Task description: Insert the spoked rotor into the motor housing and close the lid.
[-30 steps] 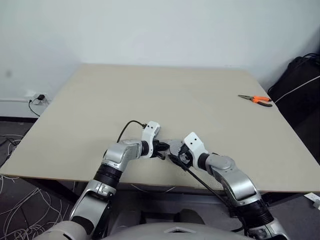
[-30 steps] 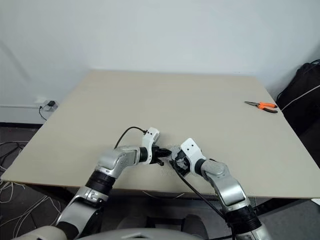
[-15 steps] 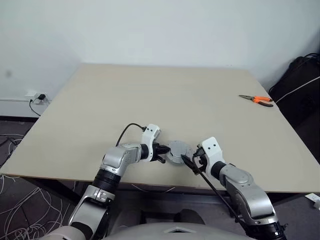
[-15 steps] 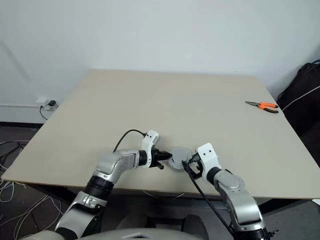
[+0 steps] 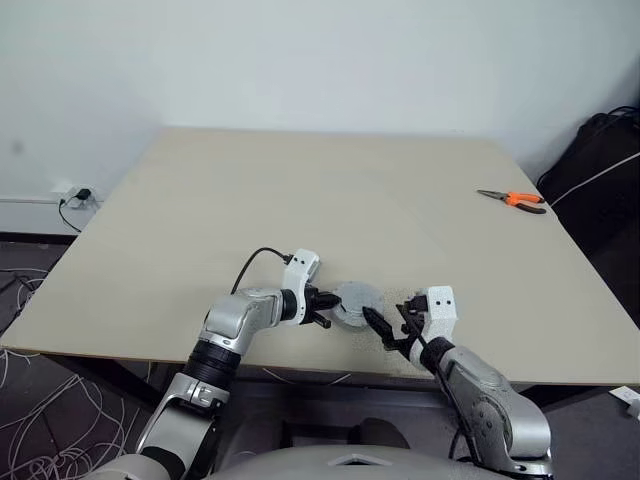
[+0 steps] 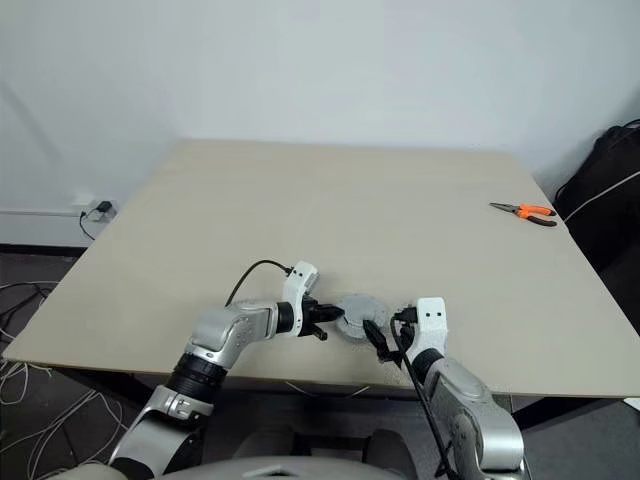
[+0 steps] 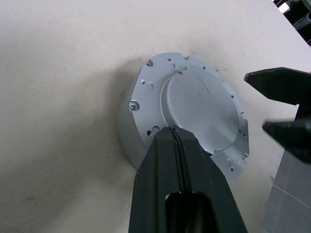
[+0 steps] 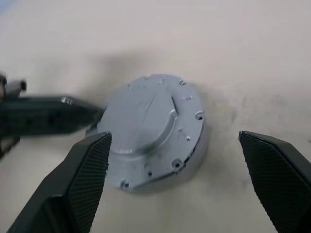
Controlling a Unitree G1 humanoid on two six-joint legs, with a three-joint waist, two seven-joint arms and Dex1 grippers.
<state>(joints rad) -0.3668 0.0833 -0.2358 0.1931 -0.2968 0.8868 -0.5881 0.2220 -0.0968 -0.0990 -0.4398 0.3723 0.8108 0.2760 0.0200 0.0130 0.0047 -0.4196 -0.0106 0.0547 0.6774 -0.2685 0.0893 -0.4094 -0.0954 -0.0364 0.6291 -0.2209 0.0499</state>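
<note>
One round grey metal assembly sits near the front edge of the pale beige wooden table (image 5: pixel 300 200): the lid (image 8: pixel 146 121), a flat silver-grey metal disc with a raised centre and small screw holes round its rim, lies on top of a short round body, presumably the motor housing (image 7: pixel 127 143), of which only the plain grey side wall shows. What is inside is hidden by the lid. One pair of orange-handled pliers (image 5: pixel 512 199) lies well apart at the far right of the table.

Two grippers. Left gripper (image 7: pixel 174 132): its two black fingers are pressed together with no gap, holding nothing; the tip rests on or just over the lid's rim on the robot's left side, contact hard to confirm. In the right wrist view the same closed fingers (image 8: pixel 53 116) reach in to the lid's edge.

Right gripper (image 8: pixel 175 155): spread wide, empty, one textured black pad (image 8: pixel 90 170) standing to each side of the assembly, both apart from it. In the head view it (image 5: pixel 392 322) hangs just beside the assembly on the right, near the table's front edge.
</note>
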